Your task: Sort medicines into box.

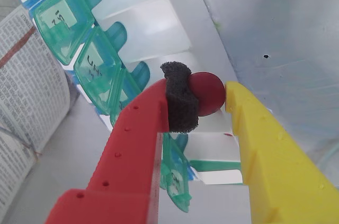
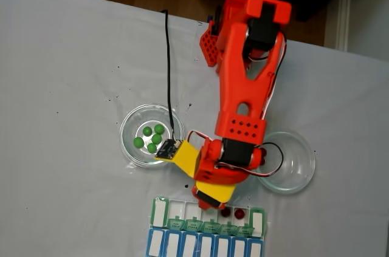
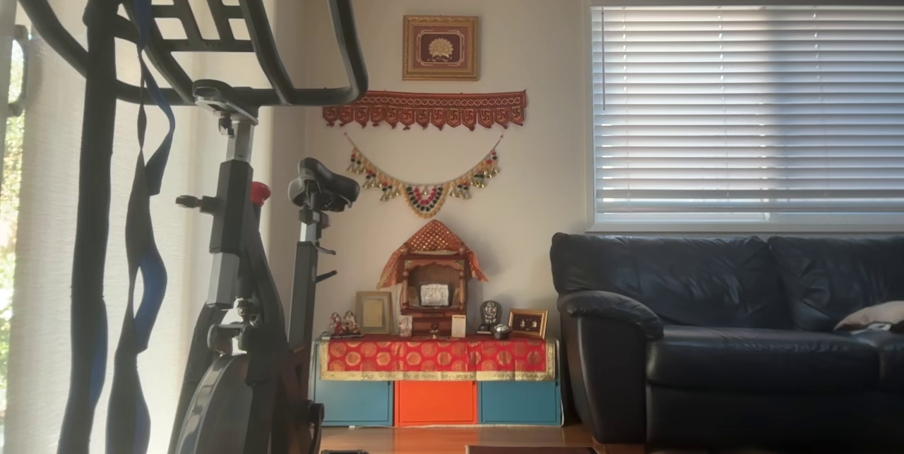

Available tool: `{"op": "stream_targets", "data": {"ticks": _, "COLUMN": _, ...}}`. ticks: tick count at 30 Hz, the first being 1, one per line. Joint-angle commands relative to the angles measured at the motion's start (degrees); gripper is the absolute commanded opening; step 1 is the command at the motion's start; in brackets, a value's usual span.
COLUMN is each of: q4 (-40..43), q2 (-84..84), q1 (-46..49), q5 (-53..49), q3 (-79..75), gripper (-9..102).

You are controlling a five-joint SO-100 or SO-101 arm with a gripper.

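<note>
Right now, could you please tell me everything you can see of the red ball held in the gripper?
The red ball is small, round, dark red and smooth, looking like plastic. In the wrist view the gripper is shut on it: a dark foam pad on the red finger presses one side, and the yellow finger touches the other. It hangs above the open white compartments of the box, beside the flipped-up green lids.

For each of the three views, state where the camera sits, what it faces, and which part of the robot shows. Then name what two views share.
Wrist view: on the gripper, looking down at the box; fingers clamp a red ball.
Fixed view: overhead, facing the table; the arm shows.
Other view: low indoors, facing a sofa; no robot part.
Shared: wrist and fixed views show the box.
</note>
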Motion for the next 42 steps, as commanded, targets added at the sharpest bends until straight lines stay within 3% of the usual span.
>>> {"op": "stream_targets", "data": {"ticks": 1, "q4": -1.58, "q2": 1.23, "q1": -0.79, "q5": -0.79, "q3": -4.75, "gripper": 1}}
{"op": "stream_targets", "data": {"ticks": 16, "q4": -1.14, "q2": -8.26, "q1": -2.37, "q5": -4.83, "q3": -15.56, "gripper": 1}}
{"op": "stream_targets", "data": {"ticks": 27, "q4": 0.18, "q2": -14.85, "q1": -3.87, "q5": -1.41, "q3": -22.76, "gripper": 1}}
{"op": "stream_targets", "data": {"ticks": 37, "q4": 0.35, "q2": -16.0, "q1": -5.8, "q5": -2.37, "q3": -21.53, "gripper": 1}}
{"op": "stream_targets", "data": {"ticks": 42, "q4": -3.34, "q2": -13.18, "q1": -6.5, "q5": -1.93, "q3": -17.4, "gripper": 5}}
